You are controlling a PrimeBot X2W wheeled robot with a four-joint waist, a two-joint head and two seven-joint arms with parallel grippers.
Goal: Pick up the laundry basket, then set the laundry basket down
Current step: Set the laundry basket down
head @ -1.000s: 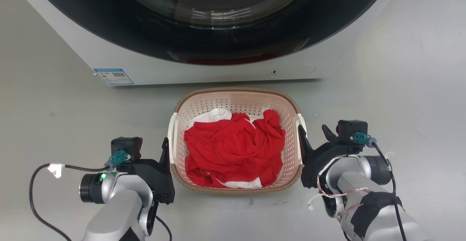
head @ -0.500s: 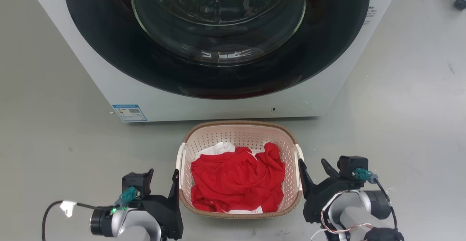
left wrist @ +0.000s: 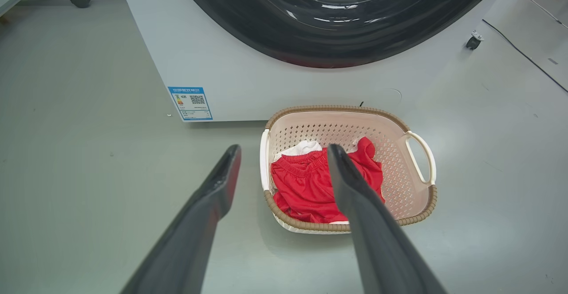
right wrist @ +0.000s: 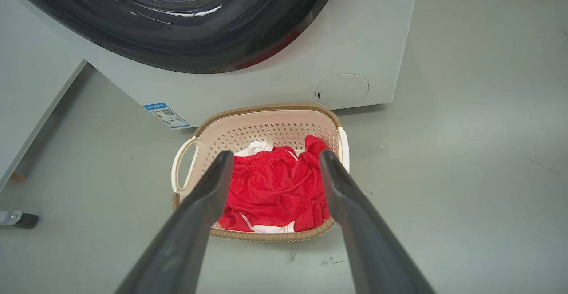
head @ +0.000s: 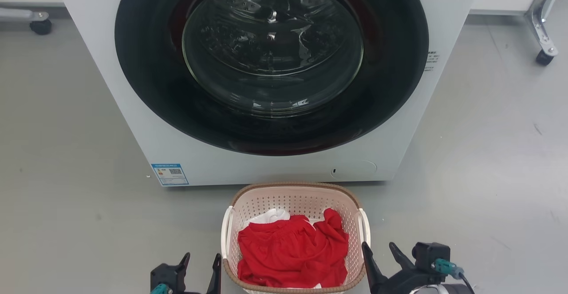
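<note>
The laundry basket (head: 293, 196), pale pink with a brown woven rim and white side handles, stands on the grey floor just in front of the washer (head: 248, 165). Red and white clothes (head: 293, 254) lie inside it. My left gripper (head: 202, 258) is open beside the basket's left handle, near its front corner, touching nothing. At the basket's right side my right gripper (head: 378, 248) is open too and holds nothing. From the left wrist, the left gripper (left wrist: 283, 149) looks down on the basket (left wrist: 337, 127). The right gripper (right wrist: 275, 154) likewise frames the basket (right wrist: 266, 127).
The washer's round dark glass door (head: 273, 49) is closed, and a blue label (head: 170, 174) sits low on its front. Caster wheels of frames stand at the far left (head: 41, 25) and far right (head: 542, 56). Grey floor spreads on both sides of the basket.
The head camera has risen and tilted up, so the basket sits lower and smaller in view. Both open grippers have slid back toward the basket's near end.
</note>
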